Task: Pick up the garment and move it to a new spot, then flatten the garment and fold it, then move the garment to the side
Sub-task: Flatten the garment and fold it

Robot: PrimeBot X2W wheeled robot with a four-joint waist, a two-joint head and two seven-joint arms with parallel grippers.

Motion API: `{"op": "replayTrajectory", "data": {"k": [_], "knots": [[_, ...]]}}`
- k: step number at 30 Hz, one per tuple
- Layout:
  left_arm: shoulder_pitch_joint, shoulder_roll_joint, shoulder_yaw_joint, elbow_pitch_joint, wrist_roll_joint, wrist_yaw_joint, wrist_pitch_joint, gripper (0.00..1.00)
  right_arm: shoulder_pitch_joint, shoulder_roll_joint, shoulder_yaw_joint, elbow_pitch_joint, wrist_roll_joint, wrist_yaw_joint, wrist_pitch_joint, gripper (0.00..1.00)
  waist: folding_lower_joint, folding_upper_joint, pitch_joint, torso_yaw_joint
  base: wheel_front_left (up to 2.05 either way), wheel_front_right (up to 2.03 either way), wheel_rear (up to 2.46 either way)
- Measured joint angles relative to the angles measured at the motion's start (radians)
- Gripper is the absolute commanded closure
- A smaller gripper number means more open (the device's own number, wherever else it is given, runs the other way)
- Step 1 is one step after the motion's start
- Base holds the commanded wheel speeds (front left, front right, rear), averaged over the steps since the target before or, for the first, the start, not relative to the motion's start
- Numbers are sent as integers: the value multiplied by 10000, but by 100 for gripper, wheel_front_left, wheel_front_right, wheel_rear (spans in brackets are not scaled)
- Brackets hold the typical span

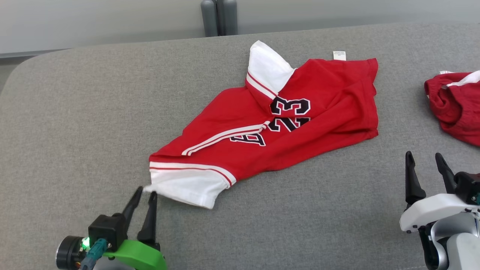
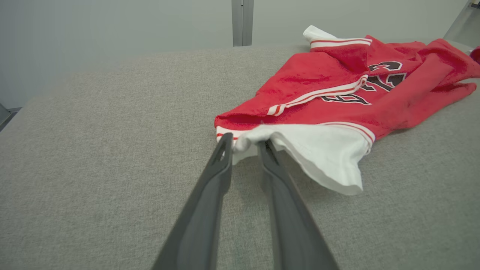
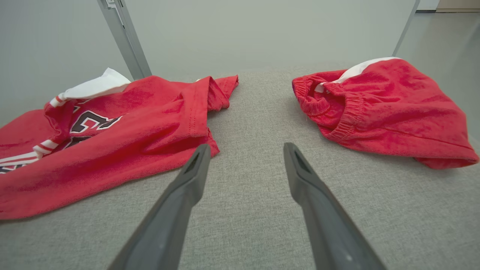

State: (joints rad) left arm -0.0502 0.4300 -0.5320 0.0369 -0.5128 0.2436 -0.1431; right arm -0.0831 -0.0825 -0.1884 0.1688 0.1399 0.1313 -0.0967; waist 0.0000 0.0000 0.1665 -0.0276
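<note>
- Garment, a red jersey, lies spread on the grey table, ahead of both grippers.
- Left gripper: fingers narrowly parted around the white sleeve corner; I cannot tell whether it grips.
- Right gripper: wide, empty.

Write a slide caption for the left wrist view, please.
Left tool with the white sleeve corner of a red jersey between its fingertips, on a grey surface.

A red jersey sprawls across the bench's middle, reaching its far edge. Red shorts block the right edge. Bare fabric lies between them, along the near edge and at the left end.
</note>
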Motion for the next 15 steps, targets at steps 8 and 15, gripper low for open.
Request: {"op": "replayTrajectory", "data": {"k": [8, 15], "knots": [[-590, -842, 267, 399, -44, 119, -890, 0, -1253, -353, -416, 1613, -211, 2, 648, 0, 0, 0, -6, 234, 0, 0, 0], [-815, -1275, 203, 529, 61, 21, -1062, 0, -2574, -686, -566, 3607, -339, 2, 1060, 0, 0, 0, 116, 630, 0, 0, 0]]}}
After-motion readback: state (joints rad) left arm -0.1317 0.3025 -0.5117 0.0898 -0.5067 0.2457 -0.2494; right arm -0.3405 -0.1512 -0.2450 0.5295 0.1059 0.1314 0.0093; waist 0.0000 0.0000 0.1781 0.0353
